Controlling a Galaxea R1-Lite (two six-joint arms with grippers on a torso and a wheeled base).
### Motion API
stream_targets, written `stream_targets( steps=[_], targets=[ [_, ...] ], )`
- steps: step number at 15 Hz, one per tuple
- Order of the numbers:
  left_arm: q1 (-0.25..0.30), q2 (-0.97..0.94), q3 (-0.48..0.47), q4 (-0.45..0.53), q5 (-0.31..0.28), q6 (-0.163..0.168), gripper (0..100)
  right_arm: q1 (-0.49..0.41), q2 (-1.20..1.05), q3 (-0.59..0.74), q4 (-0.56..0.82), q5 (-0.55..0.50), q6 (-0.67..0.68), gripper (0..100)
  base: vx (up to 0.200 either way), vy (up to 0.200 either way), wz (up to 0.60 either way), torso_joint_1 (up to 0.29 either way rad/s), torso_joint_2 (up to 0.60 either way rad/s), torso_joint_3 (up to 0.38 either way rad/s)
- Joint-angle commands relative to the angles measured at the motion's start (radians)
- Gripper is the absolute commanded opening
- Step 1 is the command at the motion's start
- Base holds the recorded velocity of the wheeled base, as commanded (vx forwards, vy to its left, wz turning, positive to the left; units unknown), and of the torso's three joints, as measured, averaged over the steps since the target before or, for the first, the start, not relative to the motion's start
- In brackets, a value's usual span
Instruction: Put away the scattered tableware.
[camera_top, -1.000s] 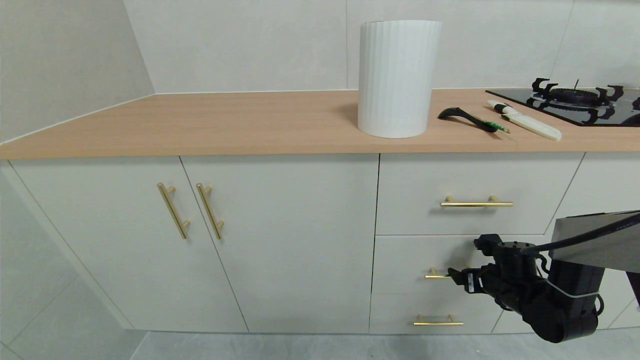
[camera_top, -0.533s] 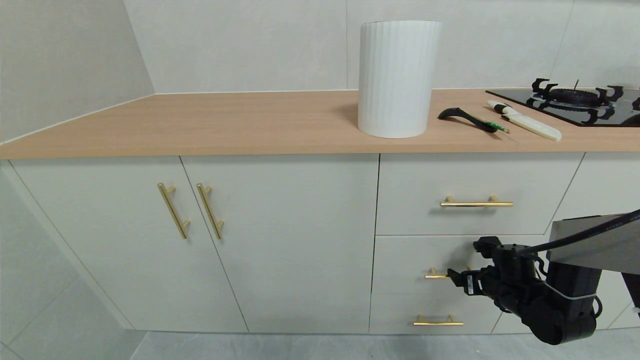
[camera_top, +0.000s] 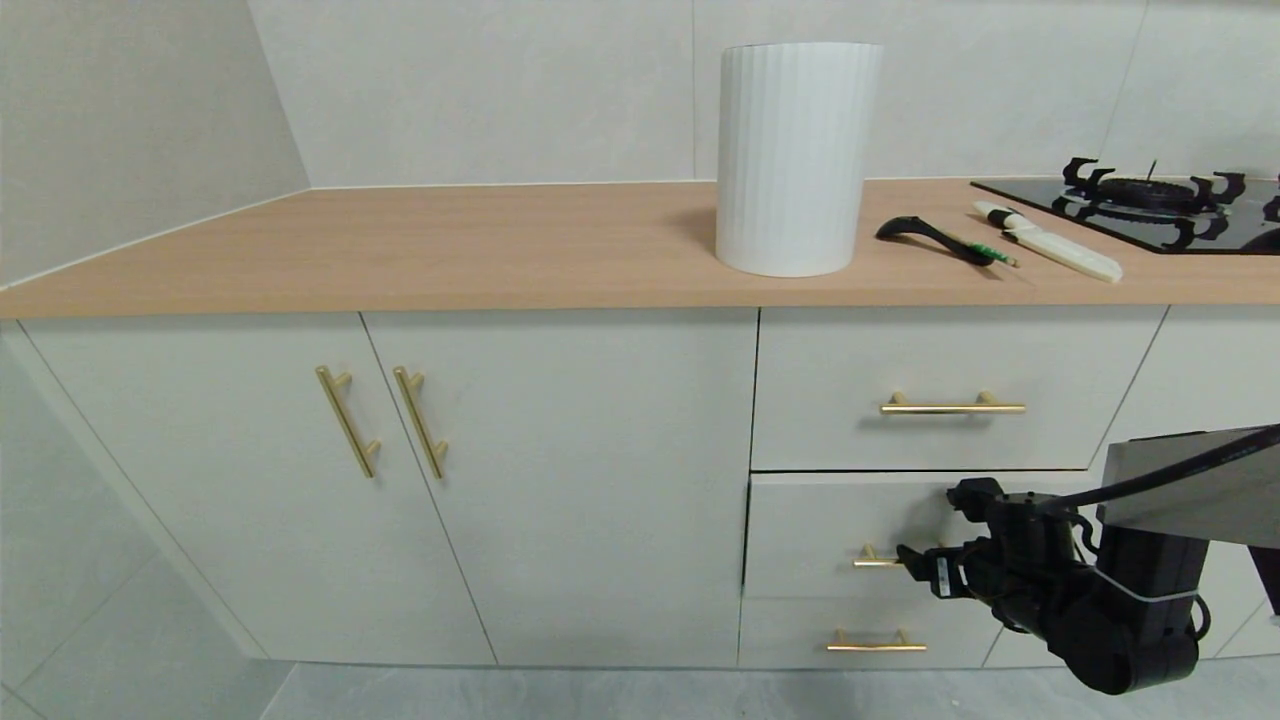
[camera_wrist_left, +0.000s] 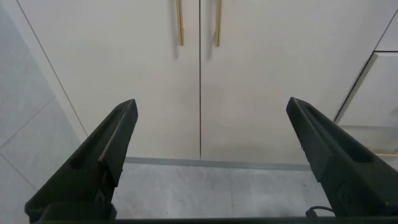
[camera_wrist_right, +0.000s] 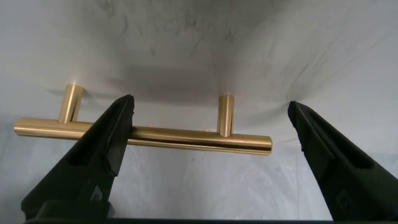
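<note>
We find the right end effector (camera_wrist_right: 210, 102) low at the middle drawer (camera_top: 810, 520), its fingers spread apart, with the brass handle (camera_wrist_right: 155, 135) across the gap and unclamped. The left end effector (camera_wrist_left: 211, 102), likewise spread, faces the cabinet doors (camera_wrist_left: 261, 74). The black spoon (camera_top: 935, 238) and white knife (camera_top: 1050, 252) lie on the table (camera_top: 500, 250), right of the white ribbed container (camera_top: 790, 160).

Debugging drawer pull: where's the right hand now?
Head view, lower right: the right hand is open at the middle drawer's gold handle, just below the top drawer.
</note>
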Motion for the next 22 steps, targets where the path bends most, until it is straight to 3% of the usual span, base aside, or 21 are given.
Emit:
stream_targets(
  steps=[1, 5, 8, 12, 14, 22],
  targets=[
    [0.000, 0.002, 0.000, 0.000, 0.000, 0.000, 100, 0.001, -0.001, 0.002, 0.000, -0.001, -0.002, 100, 0.000, 0.000, 0.00, 0.000, 0.00, 0.000],
    [0.000, 0.002, 0.000, 0.000, 0.000, 0.000, 100, 0.001, -0.040, 0.031, 0.012, 0.001, -0.013, 100, 0.000, 0.000, 0.00, 0.000, 0.00, 0.000],
    [0.000, 0.002, 0.000, 0.000, 0.000, 0.000, 100, 0.004, -0.138, 0.054, 0.136, 0.004, -0.025, 100, 0.000, 0.000, 0.00, 0.000, 0.00, 0.000],
    [0.000, 0.002, 0.000, 0.000, 0.000, 0.000, 100, 0.031, -0.428, 0.075, 0.484, 0.032, -0.082, 100, 0.000, 0.000, 0.00, 0.000, 0.00, 0.000],
    [0.000, 0.002, 0.000, 0.000, 0.000, 0.000, 100, 0.059, -0.540, 0.071, 0.593, 0.045, -0.082, 100, 0.000, 0.000, 0.00, 0.000, 0.00, 0.000],
    [0.000, 0.002, 0.000, 0.000, 0.000, 0.000, 100, 0.077, -0.633, 0.035, 0.587, 0.035, -0.007, 100, 0.000, 0.000, 0.00, 0.000, 0.00, 0.000]
  ],
)
